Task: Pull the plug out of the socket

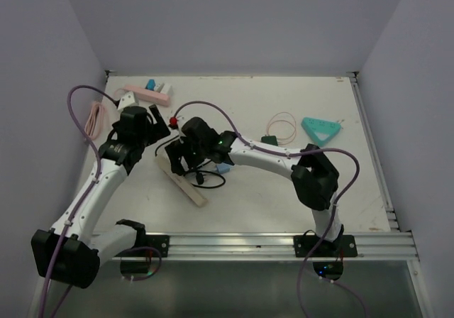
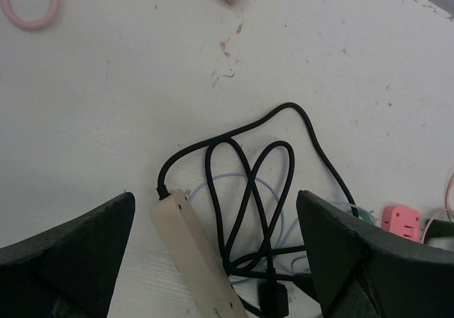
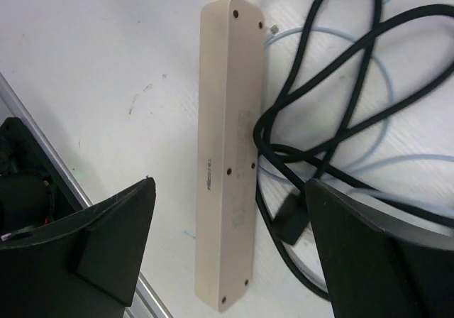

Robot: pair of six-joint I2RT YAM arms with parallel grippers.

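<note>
Plug (image 3: pixel 292 218), apparently unseated, is lying beside the socket strip (image 3: pixel 225 105), which is being straddled from above by the empty, wide-open right end effector (image 3: pixel 228 183).

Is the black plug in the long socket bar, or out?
Out. The black plug lies on the table beside the socket bar, with a gap between them.

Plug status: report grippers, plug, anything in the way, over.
Left gripper and right gripper open, empty. Black plug lies beside beige power strip, apparently out of the socket. Black cable coiled alongside.
</note>
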